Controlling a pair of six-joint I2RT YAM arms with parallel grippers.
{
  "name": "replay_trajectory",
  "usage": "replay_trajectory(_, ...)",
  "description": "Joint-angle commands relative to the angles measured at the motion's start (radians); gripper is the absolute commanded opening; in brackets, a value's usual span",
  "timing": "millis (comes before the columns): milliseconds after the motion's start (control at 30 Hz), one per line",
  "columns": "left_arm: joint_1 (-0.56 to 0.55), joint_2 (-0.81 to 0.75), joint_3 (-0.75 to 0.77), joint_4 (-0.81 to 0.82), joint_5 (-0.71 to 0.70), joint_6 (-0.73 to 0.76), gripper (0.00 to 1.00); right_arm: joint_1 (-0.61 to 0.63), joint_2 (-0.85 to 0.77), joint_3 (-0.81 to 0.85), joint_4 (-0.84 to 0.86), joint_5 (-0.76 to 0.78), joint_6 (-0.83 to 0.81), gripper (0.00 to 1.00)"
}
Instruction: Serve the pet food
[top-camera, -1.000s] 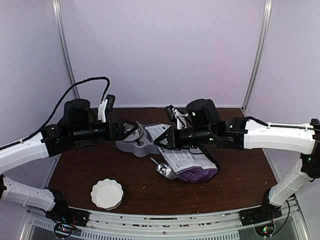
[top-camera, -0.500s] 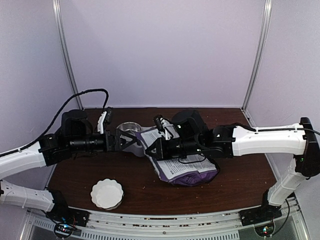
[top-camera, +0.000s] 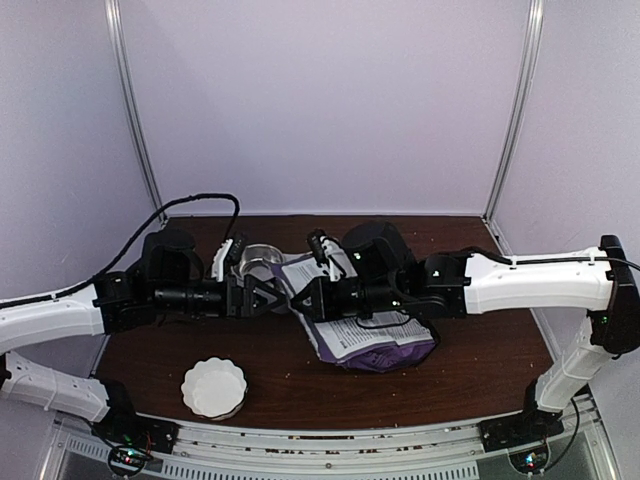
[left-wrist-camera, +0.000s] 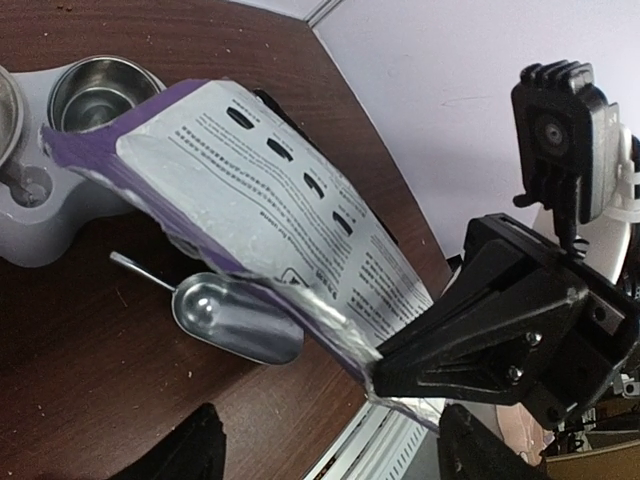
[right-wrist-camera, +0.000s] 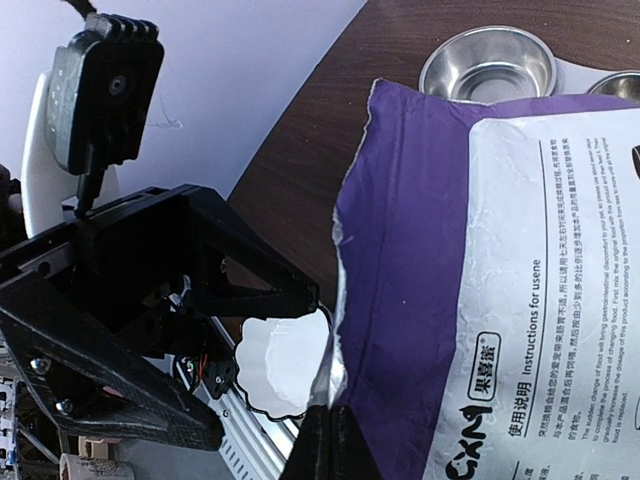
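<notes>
Moved since 1 second ago: left hand (top-camera: 266, 298) has been brought rightward, close to the raised end of the bag (top-camera: 372, 335); right hand (top-camera: 305, 300) has been carried leftward with that end, and the scoop (left-wrist-camera: 235, 318) has been covered in the overhead view.
Left hand: spread wide, nothing pinched; its 2 black fingers (left-wrist-camera: 195, 450) are seen far apart at the lower edge of the left wrist view.
Right hand: pressed together on the bag's torn purple edge, shown closest in the right wrist view and from the opposite side in the left wrist view.
Bag: purple and white, printed; its lower end is rested on the counter (top-camera: 470, 360), its upper end is held off it.
Scoop: seen only in the left wrist view, laid on the counter under the lifted bag, near the grey feeder (left-wrist-camera: 45, 215).
White dish (top-camera: 213, 388): set near the front of the counter, well apart from the bag; also glimpsed in the right wrist view.
Pet food: no pellets are shown in any view; whether they are inside the bag cannot be told.
</notes>
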Motion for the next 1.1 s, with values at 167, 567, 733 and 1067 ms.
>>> replay_trajectory(167, -0.005, 0.067, 0.006, 0.090, 0.008, -0.022, 0.69, 0.005, -0.017, 0.023, -0.012, 0.046, -0.028, 0.00)
replay_trajectory(567, -0.005, 0.114, -0.003, 0.144, -0.037, -0.065, 0.51, 0.005, -0.039, 0.015, -0.016, 0.058, -0.035, 0.00)
replay_trajectory(733, -0.005, 0.122, -0.004, 0.142, -0.042, -0.073, 0.44, 0.006, -0.045, 0.008, -0.016, 0.065, -0.036, 0.00)
replay_trajectory(1067, -0.005, 0.148, -0.003, 0.211, -0.020, -0.086, 0.40, 0.006, -0.047, 0.004, -0.016, 0.053, -0.042, 0.00)
